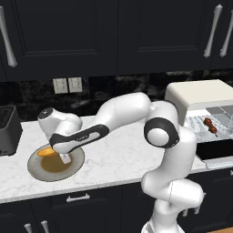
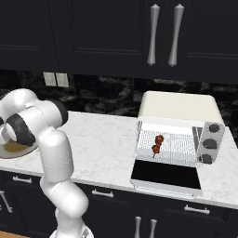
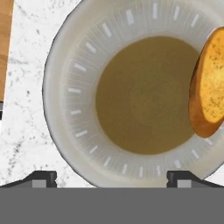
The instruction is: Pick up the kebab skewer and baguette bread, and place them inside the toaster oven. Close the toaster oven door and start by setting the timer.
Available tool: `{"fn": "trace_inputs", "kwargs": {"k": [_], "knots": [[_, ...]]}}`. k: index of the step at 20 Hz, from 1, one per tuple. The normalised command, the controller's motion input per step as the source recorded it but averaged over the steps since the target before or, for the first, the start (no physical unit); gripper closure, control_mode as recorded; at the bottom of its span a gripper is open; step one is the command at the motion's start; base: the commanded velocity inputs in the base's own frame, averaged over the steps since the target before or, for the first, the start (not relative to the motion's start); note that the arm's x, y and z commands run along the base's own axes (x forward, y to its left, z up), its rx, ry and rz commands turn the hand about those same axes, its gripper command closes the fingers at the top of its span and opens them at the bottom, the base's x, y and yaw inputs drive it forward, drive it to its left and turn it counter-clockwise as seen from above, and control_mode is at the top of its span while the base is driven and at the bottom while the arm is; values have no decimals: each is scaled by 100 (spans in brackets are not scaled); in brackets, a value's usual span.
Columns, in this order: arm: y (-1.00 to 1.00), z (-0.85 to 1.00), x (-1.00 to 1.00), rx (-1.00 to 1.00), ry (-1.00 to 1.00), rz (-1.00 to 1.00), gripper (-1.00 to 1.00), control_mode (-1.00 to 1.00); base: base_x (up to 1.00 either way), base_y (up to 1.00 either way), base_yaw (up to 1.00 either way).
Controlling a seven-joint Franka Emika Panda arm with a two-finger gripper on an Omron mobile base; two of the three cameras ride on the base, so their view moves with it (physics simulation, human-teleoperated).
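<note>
The golden baguette bread [image 1: 47, 152] lies on the left rim of a round grey plate [image 1: 45, 173] on the marble counter. My gripper [image 1: 66, 158] hangs open just above the plate, to the right of the bread. In the hand view the bread [image 3: 209, 92] sits at the right edge, outside the span of my open gripper [image 3: 111, 178], which is over the plate [image 3: 74, 109]. The kebab skewer [image 2: 157, 144] rests on the wire rack inside the cream toaster oven [image 2: 179, 108]. The toaster oven door [image 2: 166, 175] is folded down flat. The skewer [image 1: 210, 126] also shows in the left base view.
A dark grey slot toaster [image 1: 8, 129] stands at the counter's far left. Three dark knobs [image 2: 210, 143] run down the oven's right side. Wall outlets [image 1: 67, 85] sit behind the plate. Bare marble counter [image 2: 102, 144] lies between plate and oven.
</note>
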Motion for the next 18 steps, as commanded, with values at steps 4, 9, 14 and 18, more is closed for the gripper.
{"fn": "trace_inputs", "kwargs": {"k": [4,9,14,18], "knots": [[36,0,46,0,5,0,-100,-100,0,0,0],[31,6,34,0,3,0,-100,-100,0,0,0],[53,21,13,0,9,0,-100,-100,0,0,0],[49,46,16,0,11,0,-100,-100,0,0,0]]}}
